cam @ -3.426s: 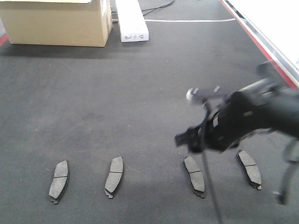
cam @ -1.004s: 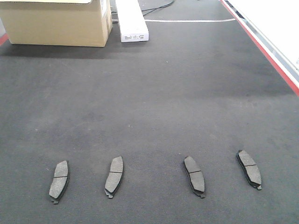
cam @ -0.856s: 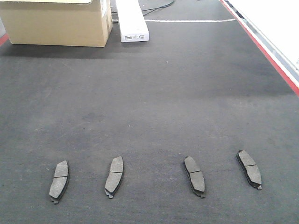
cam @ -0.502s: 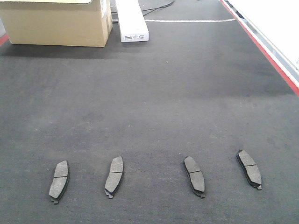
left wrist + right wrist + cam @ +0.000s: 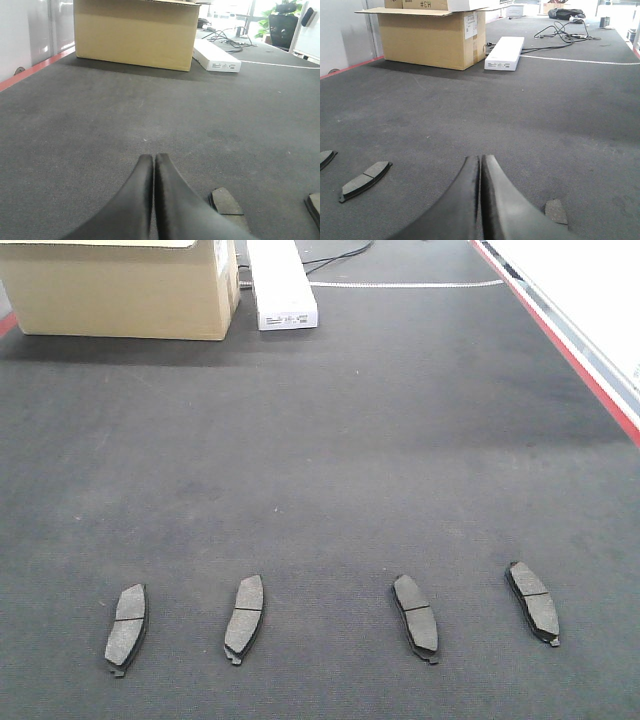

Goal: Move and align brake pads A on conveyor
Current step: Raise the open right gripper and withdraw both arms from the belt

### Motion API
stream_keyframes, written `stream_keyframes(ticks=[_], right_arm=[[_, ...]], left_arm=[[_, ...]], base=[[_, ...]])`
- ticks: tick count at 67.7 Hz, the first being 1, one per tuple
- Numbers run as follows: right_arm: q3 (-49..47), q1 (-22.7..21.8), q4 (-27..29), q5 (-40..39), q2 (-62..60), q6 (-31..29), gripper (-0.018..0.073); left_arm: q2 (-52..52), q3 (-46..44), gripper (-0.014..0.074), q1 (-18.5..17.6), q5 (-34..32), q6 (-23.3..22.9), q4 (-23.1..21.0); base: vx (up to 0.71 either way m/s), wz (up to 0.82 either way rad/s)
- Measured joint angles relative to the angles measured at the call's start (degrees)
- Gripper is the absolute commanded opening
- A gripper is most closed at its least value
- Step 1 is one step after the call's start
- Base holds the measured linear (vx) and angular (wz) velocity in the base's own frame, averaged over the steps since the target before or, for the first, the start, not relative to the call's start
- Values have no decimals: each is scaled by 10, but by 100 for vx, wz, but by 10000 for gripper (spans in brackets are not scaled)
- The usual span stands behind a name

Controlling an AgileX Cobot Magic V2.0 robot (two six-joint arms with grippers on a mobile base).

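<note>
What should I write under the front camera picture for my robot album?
Four brake pads lie in a row on the dark conveyor, a cardboard box at its far end.

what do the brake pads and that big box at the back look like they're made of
The brake pads look like matte, grainy grey friction compound on a darker, probably metal backing edge, with a groove across each face. The box seems plain brown corrugated cardboard: dull tan faces, folded flaps, a paper label.

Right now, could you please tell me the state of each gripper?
Left gripper: closed, holding nothing.
Right gripper: closed, holding nothing.
</note>
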Motion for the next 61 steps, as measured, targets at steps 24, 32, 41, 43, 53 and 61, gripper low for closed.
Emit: stream_keyframes(ticks=[24, 32, 41, 43, 53, 61], right_arm=[[0, 0, 0, 0, 0, 0, -12], [0, 0, 0, 0, 0, 0, -12], [0, 0, 0, 0, 0, 0, -12], [0, 0, 0, 0, 0, 0, -12], [0, 0, 0, 0, 0, 0, -12], [0, 0, 0, 0, 0, 0, -12]], left_arm=[[0, 0, -6, 0, 0, 0, 0], [0, 0, -6, 0, 0, 0, 0], [0, 0, -6, 0, 0, 0, 0], [0, 0, -6, 0, 0, 0, 0], [0, 0, -6, 0, 0, 0, 0], [0, 0, -6, 0, 0, 0, 0]], base=[[0, 0], [0, 0], [0, 0], [0, 0], [0, 0], [0, 0]])
